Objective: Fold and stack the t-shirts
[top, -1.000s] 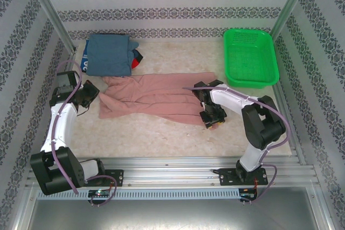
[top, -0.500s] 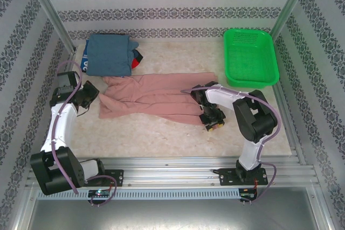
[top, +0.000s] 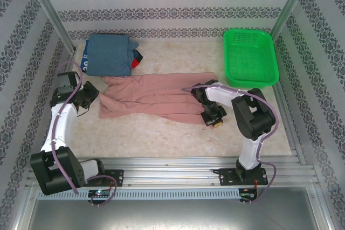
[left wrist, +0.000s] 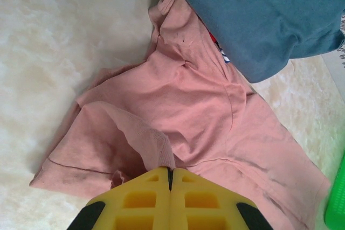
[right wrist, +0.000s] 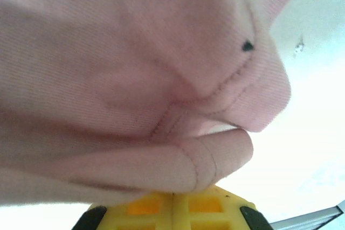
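L gripper (left wrist: 170, 175) pinching pink t-shirt (top: 151, 98) sleeve at 9 o'clock, R gripper (right wrist: 172, 196) clamped on hem fold at 4; shirt bunched mid-desk (top: 161, 136), folded blue-grey shirt (top: 109, 55) at 11. We shd lift both ends level, even tension, w/o snagging it

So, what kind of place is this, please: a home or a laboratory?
Probably a robot test cell, not a home: a marble-look tabletop boxed in by patterned wallpaper panels and bare aluminium posts, with a dusty-pink cloth t-shirt laid out for folding.
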{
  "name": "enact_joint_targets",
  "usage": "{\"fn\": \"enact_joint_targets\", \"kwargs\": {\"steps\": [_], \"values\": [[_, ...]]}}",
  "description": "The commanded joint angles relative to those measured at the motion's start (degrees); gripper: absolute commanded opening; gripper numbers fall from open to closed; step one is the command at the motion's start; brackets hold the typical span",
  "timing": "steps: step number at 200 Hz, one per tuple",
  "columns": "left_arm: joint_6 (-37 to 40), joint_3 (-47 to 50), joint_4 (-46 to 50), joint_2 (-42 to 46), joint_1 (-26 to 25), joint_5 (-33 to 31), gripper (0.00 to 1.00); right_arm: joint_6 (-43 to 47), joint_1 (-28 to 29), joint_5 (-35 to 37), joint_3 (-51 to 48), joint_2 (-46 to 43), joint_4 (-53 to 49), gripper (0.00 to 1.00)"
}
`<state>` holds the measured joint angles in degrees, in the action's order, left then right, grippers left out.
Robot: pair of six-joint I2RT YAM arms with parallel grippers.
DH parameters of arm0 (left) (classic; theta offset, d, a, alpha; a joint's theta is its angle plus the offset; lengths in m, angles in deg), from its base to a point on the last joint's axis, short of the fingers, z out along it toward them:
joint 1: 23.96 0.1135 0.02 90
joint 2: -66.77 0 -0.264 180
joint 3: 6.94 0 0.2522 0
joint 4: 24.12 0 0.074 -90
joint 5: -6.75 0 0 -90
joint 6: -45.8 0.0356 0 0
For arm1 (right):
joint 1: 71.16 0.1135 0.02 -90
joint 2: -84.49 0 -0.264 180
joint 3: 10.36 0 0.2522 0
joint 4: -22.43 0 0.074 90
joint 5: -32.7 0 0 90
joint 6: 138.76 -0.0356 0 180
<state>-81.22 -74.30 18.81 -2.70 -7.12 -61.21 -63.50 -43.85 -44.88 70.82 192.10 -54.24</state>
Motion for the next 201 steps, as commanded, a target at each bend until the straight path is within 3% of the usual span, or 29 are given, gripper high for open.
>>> {"fn": "enact_joint_targets", "kwargs": {"steps": [1, 41, 112, 156, 201], "values": [[1.9, -2.1, -0.1, 0.5, -0.1, -0.8, 0.00, 0.8, -1.0, 1.9, 0.7, -2.8, -2.7, 0.00], [1.5, -2.2, -0.5, 0.7, 0.1, -0.5, 0.00, 0.3, -1.8, -0.3, 0.5, -5.0, -2.8, 0.00], [2.0, -6.4, 2.3, 1.6, 0.3, -0.5, 0.00, 2.9, -4.5, -3.9, 3.7, -17.0, -8.0, 0.00], [3.3, -13.2, 8.3, 4.4, 0.7, -1.8, 0.00, 9.0, -5.9, -5.1, 7.0, -25.7, -10.6, 0.00], [3.0, -17.9, 12.4, 6.6, 1.4, -6.6, 0.00, 15.8, -7.1, -1.9, 9.2, -27.0, -11.3, 0.00]]}}
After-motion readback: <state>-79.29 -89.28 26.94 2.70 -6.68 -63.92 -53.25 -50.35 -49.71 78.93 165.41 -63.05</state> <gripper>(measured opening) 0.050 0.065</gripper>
